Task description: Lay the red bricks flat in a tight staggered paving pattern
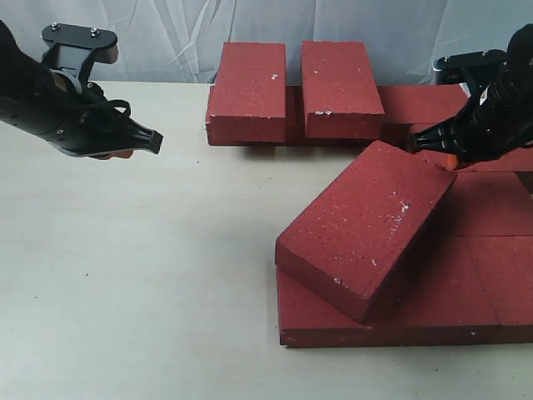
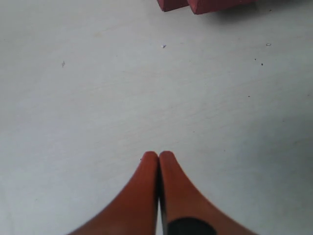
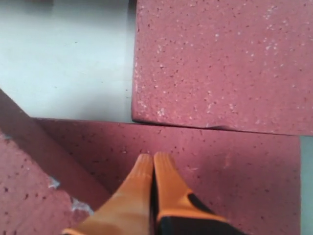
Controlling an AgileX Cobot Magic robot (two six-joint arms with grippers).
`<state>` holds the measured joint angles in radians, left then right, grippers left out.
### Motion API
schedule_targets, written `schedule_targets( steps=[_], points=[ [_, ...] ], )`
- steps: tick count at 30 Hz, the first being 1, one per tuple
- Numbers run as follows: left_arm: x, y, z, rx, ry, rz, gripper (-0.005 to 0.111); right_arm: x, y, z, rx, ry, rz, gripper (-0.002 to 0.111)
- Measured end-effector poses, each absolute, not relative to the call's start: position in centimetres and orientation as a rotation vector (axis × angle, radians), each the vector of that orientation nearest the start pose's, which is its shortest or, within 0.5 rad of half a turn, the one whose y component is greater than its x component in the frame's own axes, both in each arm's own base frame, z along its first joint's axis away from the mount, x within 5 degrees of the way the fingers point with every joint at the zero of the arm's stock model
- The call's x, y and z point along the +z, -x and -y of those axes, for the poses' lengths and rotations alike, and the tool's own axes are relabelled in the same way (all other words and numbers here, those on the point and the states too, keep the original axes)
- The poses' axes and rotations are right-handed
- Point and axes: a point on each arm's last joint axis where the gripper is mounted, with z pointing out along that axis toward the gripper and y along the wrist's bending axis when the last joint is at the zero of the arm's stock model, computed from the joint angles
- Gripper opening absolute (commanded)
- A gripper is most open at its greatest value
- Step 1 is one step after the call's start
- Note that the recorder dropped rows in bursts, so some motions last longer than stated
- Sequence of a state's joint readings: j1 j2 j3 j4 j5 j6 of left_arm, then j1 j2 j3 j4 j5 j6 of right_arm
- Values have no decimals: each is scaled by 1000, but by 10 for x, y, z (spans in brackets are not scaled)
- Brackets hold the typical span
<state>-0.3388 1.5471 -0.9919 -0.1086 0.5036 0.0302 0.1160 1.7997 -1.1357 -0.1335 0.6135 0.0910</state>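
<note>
left arm shell (image 1: 50,117): glossy black, rounded, dotted with small silver screws
left wrist bracket (image 1: 79,37): flat black plate, pale grey rim, two silver screw heads on top
left cable (image 1: 117,106): thin, black, looped over the shell
left gripper (image 1: 155,142): black tapered snout, orange sliver at 7 o'clock
left fingers (image 2: 139,196): smooth orange-red, rounded tips, black patch at one base
right wrist bracket (image 1: 470,62): black plate, grey block at its 9 o'clock end
right gripper (image 1: 450,160): black housing, small orange tip
right fingers (image 3: 132,196): paler orange, rounded tips, black patch at one base
</note>
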Motion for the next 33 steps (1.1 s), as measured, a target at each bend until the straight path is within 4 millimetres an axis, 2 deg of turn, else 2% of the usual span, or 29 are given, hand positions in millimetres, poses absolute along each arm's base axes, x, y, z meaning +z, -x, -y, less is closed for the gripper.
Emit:
schedule_targets(
  steps=[4, 17, 22, 33],
  points=[
    [238, -297, 110, -224, -369, -2527, 0, 183, -356, -38, -17, 123, -2771, -1],
    [238, -297, 110, -224, -369, -2526, 0, 181, -342, -54, 39, 262, -2909, -1],
    [238, -297, 110, -224, -369, -2526, 0, 182, -335, -72, 35, 372, -2952, -1],
    [238, -298, 110, -225, -369, -2524, 0, 191, -312, -132, 76, 645, -3010, -1]
  ],
)
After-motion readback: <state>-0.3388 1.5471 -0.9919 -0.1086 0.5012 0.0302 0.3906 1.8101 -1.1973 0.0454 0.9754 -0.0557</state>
